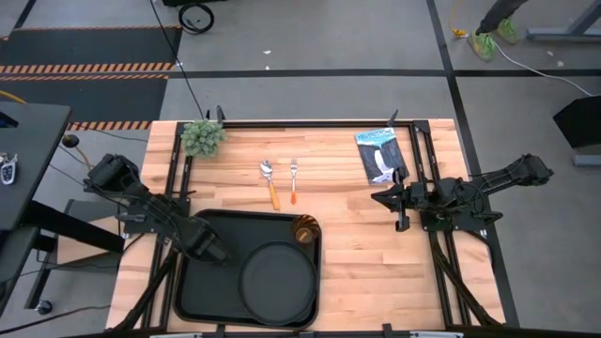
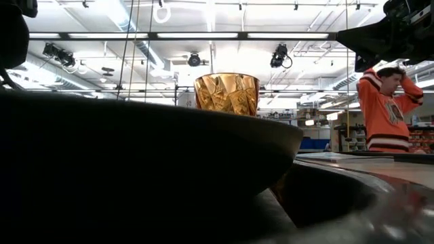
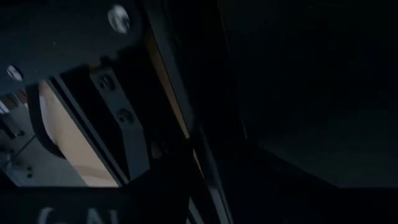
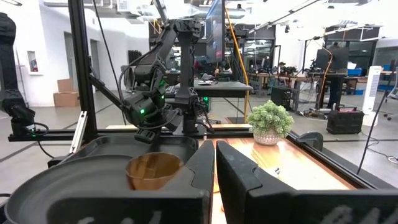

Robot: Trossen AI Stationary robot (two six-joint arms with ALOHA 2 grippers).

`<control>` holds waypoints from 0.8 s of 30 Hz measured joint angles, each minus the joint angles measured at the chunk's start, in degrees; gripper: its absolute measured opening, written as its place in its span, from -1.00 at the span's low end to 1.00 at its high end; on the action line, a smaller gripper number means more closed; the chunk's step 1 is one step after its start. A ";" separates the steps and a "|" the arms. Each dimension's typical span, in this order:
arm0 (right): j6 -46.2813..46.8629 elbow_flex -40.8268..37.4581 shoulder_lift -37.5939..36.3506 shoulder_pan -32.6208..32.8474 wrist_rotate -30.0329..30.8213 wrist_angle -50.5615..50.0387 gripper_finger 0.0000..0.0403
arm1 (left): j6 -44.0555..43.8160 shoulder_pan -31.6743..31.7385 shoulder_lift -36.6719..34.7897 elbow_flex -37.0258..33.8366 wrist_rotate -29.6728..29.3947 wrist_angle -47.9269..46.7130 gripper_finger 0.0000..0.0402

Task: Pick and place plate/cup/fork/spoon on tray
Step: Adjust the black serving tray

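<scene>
The black tray (image 1: 202,291) lies at the table's near edge, left of centre. The round black plate (image 1: 278,272) lies in its right half. The amber cup (image 1: 306,229) stands in the tray's far right corner, next to the plate (image 4: 74,180), and also shows in the right wrist view (image 4: 154,171). The spoon (image 1: 270,183) and the fork (image 1: 293,181) lie side by side on the wood beyond the tray. My left gripper (image 1: 218,252) is low over the tray's far left part. My right gripper (image 1: 377,199) is shut and empty at the table's right side, pointing left.
A small potted plant (image 1: 203,137) stands at the far left corner. A dark printed packet (image 1: 380,155) lies at the far right. Black frame rails run along the table's sides. A person in an orange top (image 2: 386,108) stands in the room behind.
</scene>
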 joint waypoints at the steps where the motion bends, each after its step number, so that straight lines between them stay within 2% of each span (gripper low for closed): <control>1: 0.00 0.02 0.02 0.00 0.00 -0.02 -0.89 | -0.13 0.00 0.03 0.03 0.21 0.12 -0.34; 9: 0.00 0.00 0.00 0.01 -0.02 -0.01 -0.89 | -0.65 -0.08 0.19 3.62 -0.34 0.32 -0.34; 24: 0.00 0.00 0.02 0.00 0.00 0.00 -0.89 | -2.22 -0.02 0.08 3.62 -1.82 2.63 -0.34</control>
